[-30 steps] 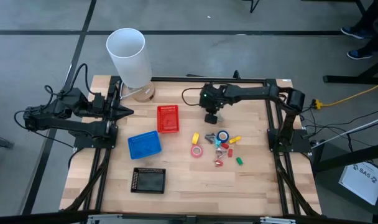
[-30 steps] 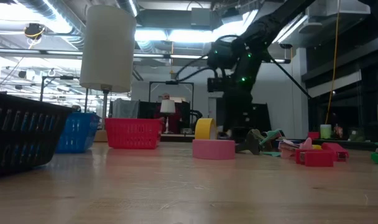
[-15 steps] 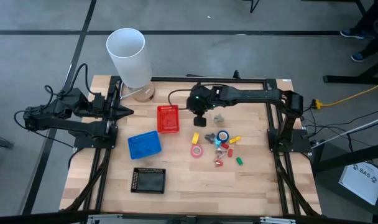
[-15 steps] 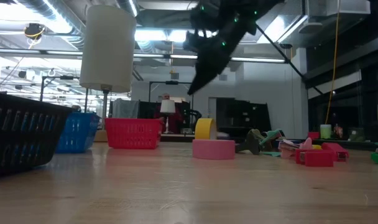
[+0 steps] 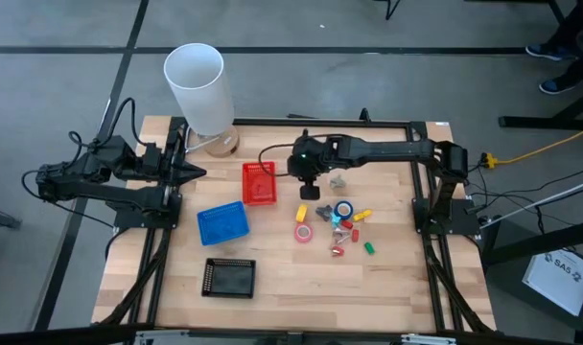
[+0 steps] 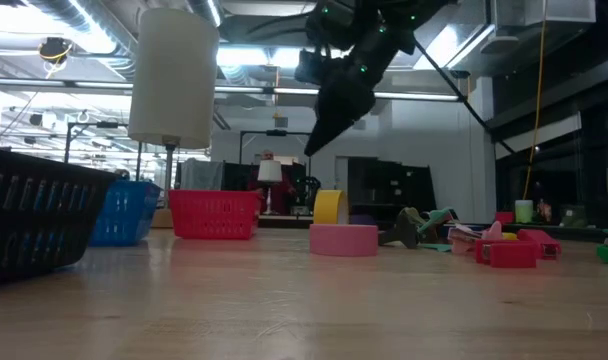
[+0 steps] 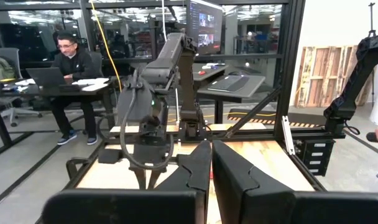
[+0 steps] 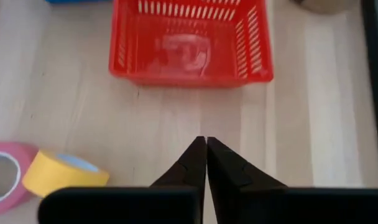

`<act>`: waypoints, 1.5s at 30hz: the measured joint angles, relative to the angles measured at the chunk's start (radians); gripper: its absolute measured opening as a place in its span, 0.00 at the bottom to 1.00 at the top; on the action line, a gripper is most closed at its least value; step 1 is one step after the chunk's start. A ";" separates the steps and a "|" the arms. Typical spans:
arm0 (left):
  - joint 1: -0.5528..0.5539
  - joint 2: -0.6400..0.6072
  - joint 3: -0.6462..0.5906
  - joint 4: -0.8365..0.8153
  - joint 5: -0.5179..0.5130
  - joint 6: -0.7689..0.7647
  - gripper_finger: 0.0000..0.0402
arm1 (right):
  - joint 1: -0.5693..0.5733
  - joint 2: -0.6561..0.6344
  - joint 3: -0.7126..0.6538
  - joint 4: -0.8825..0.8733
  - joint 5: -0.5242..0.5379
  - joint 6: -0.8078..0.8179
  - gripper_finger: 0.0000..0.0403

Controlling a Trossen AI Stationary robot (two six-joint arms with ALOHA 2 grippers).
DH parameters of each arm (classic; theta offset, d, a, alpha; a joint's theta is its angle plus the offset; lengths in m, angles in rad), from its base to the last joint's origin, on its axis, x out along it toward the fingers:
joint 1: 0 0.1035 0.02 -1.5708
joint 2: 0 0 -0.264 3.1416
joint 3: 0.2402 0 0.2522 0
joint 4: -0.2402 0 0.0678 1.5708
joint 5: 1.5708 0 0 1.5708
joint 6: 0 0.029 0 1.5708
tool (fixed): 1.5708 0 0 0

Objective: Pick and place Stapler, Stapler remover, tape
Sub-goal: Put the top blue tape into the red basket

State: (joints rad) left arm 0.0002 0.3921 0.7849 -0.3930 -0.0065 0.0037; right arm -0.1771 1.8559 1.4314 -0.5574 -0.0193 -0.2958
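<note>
My right gripper (image 5: 310,189) is shut and empty. It hangs above the table between the red basket (image 5: 259,183) and the heap of small things; in the low view it is high up (image 6: 311,148). Its wrist view (image 8: 206,140) looks down on the red basket (image 8: 192,43), a yellow tape roll (image 8: 64,174) and a pink tape roll (image 8: 5,180). The yellow roll (image 5: 302,212) stands on its rim. The pink roll (image 5: 302,233) and a blue roll (image 5: 343,209) lie flat on the table. A grey metal piece (image 5: 323,213) lies among them. My left gripper (image 5: 191,173) waits shut at the table's left edge.
A blue basket (image 5: 221,222) and a black basket (image 5: 229,278) stand near the front left. A tall white cylinder (image 5: 198,86) stands at the far left corner. Small red, yellow and green pieces (image 5: 354,235) and a small grey thing (image 5: 337,179) lie right of the tapes.
My right gripper has risen from close to the table by the heap and gone toward the table's left edge, toward the red basket. It is still moving. The tapes and baskets have kept their places.
</note>
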 joint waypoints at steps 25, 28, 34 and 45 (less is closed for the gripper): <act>0.000 0.000 0.000 0.000 0.000 0.000 0.03 | -0.055 0.000 -0.063 -0.008 0.000 -0.027 0.43; 0.000 0.000 0.000 0.000 0.000 0.000 0.03 | -0.064 0.000 -0.063 -0.018 0.000 -0.030 0.45; 0.000 0.000 0.000 0.000 0.000 0.000 0.02 | -0.079 0.018 -0.062 -0.023 0.000 -0.034 0.45; 0.000 0.000 0.000 0.000 0.000 0.000 0.02 | -0.113 0.071 -0.063 -0.026 0.000 -0.091 0.43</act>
State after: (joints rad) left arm 0.0002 0.3920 0.7847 -0.3927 -0.0065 0.0036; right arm -0.2905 1.9273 1.3687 -0.5829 -0.0193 -0.3871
